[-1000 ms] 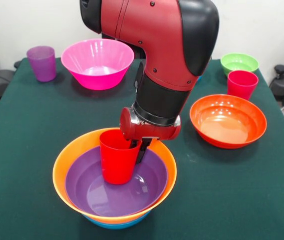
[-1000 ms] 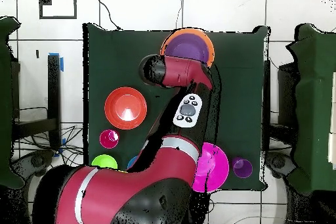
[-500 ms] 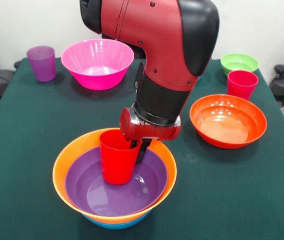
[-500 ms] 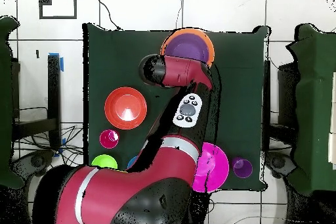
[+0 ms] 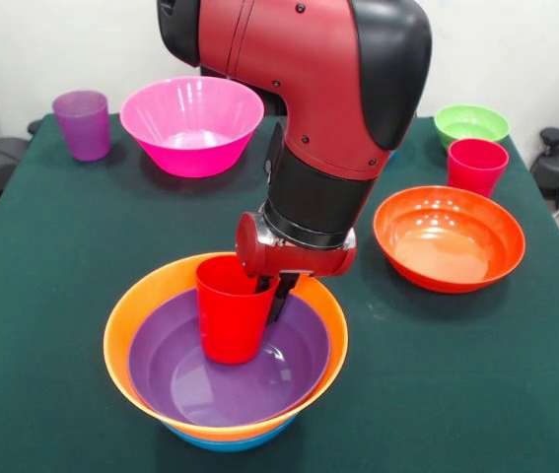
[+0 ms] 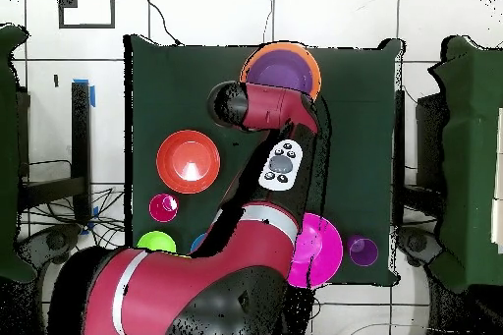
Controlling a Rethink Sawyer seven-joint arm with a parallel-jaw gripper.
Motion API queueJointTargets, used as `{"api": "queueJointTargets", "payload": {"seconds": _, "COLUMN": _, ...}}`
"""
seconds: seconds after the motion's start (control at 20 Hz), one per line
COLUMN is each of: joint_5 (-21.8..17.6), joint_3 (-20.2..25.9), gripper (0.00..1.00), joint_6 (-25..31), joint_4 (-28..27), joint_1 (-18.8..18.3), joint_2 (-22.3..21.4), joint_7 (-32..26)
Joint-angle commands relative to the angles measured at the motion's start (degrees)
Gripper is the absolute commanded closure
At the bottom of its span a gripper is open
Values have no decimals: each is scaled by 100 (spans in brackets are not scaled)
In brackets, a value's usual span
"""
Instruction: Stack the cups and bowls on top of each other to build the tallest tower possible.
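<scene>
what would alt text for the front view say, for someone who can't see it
A red and black robot arm reaches down with its claw at the rim of a red cup, inside a purple bowl nested in an orange bowl over a blue one. On the green table behind stand a pink bowl, purple cup, red-orange bowl, second red cup and green bowl.

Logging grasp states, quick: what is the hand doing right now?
Hand: closed on the rim of the red cup, which hangs upright inside the purple bowl.
</scene>
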Motion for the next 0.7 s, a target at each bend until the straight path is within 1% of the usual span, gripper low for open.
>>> {"api": "queueJointTargets", "payload": {"seconds": 0.05, "joint_5": -67, "joint_3": 695, "gripper": 100, "joint_6": -95, "joint_4": 10, "joint_1": 117, "joint_2": 401, "joint_7": 893}}
{"api": "queueJointTargets", "payload": {"seconds": 0.7, "joint_5": -66, "joint_3": 722, "gripper": 100, "joint_6": -147, "joint_4": 16, "joint_1": 92, "joint_2": 414, "joint_7": 881}}
